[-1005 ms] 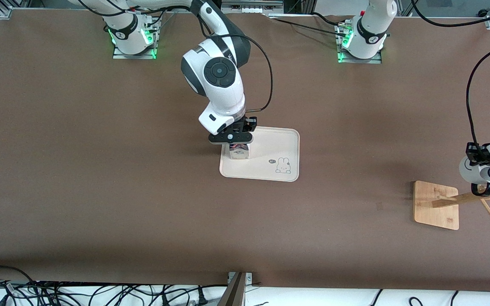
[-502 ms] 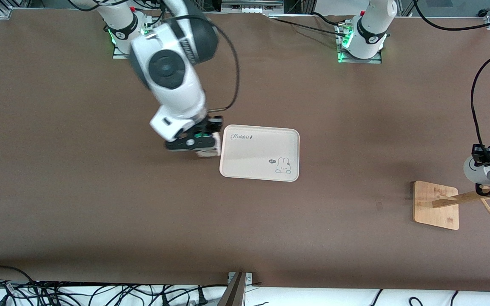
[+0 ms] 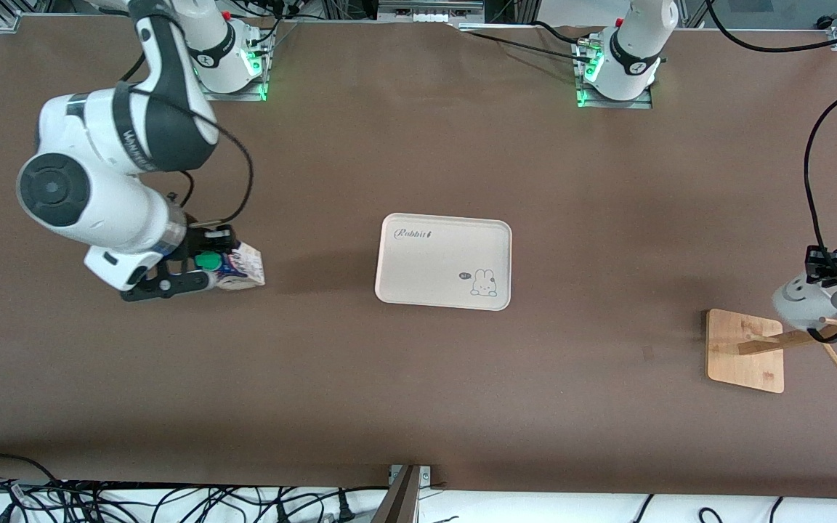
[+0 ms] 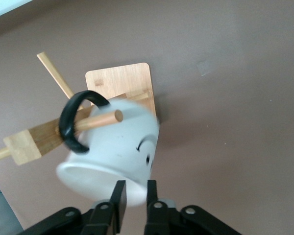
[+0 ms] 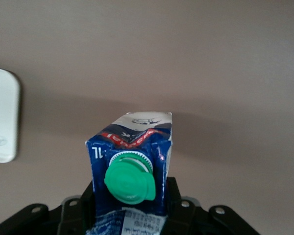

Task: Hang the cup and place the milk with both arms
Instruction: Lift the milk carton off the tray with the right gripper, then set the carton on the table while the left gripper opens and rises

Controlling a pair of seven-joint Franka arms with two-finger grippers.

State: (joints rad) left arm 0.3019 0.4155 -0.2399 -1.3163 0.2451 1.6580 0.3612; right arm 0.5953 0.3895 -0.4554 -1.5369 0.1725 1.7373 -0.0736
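The front view looks down from high across the brown surface, facing both bases. The left wrist view sits close over the rack and cup, seen small in front. The right wrist view, close on the milk, shares the tray.

The right end effector has carried the milk off the tray toward the right arm's end of the bench. The cup now hangs by its handle on the rack peg, the left end effector loosening.
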